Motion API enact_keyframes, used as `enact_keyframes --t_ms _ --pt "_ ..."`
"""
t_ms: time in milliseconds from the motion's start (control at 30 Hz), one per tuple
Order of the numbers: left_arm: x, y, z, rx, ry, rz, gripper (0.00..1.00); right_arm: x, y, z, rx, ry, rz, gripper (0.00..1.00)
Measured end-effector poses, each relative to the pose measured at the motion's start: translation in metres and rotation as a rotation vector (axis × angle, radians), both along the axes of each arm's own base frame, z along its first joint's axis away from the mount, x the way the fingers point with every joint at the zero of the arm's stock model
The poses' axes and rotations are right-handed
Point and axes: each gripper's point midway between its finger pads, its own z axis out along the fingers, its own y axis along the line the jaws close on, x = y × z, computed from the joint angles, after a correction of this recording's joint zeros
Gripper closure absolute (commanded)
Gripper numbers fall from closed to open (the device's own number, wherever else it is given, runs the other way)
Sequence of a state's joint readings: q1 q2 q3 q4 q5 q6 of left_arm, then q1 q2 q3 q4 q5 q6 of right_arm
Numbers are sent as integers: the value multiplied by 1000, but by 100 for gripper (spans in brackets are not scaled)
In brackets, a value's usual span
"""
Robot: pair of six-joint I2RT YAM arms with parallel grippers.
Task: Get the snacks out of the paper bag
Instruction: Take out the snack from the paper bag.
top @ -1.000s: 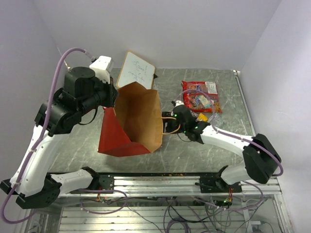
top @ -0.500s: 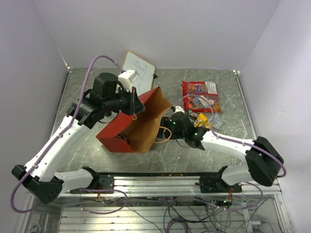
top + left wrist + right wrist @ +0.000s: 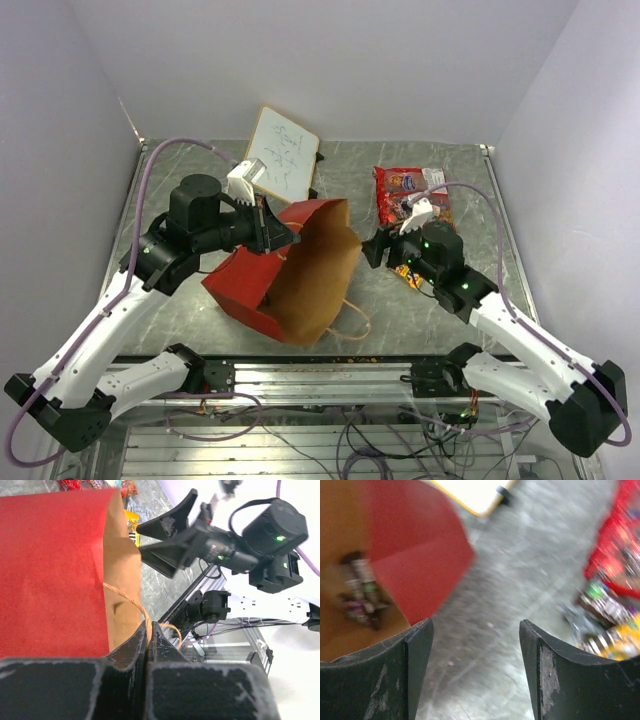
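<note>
Snacks point(image 3: 412, 200) piled at two o'clock on the worktop point(image 3: 400, 320), with a few packets point(image 3: 360, 592) inside the tipped paper bag point(image 3: 310, 280). Left gripper point(image 3: 148, 630) pinches its twine handle; right gripper point(image 3: 475, 635) gapes empty. They look light and slippery, so pinch an edge.

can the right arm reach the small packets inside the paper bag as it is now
Probably yes: the left gripper holds the paper bag tipped, its mouth facing the open right gripper, and nothing stands between it and the small packets inside.
</note>
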State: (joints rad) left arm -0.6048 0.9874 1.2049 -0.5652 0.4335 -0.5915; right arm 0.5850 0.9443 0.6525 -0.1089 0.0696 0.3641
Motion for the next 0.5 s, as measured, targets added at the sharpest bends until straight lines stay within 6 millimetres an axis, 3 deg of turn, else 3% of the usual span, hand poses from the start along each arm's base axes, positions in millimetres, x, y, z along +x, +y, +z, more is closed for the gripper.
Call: enact_keyframes --t_ms 100,233,367,500 --pt "0 0 1 -1 -1 3 93 -19 33 39 63 -169 217 31" --pt "0 2 1 5 -10 5 93 -77 87 67 100 -375 550 33" --pt "-7 8 4 -6 -29 11 93 -105 117 65 74 -441 696 32" --pt "-12 12 4 -10 -30 17 93 -105 110 54 41 -464 652 31"
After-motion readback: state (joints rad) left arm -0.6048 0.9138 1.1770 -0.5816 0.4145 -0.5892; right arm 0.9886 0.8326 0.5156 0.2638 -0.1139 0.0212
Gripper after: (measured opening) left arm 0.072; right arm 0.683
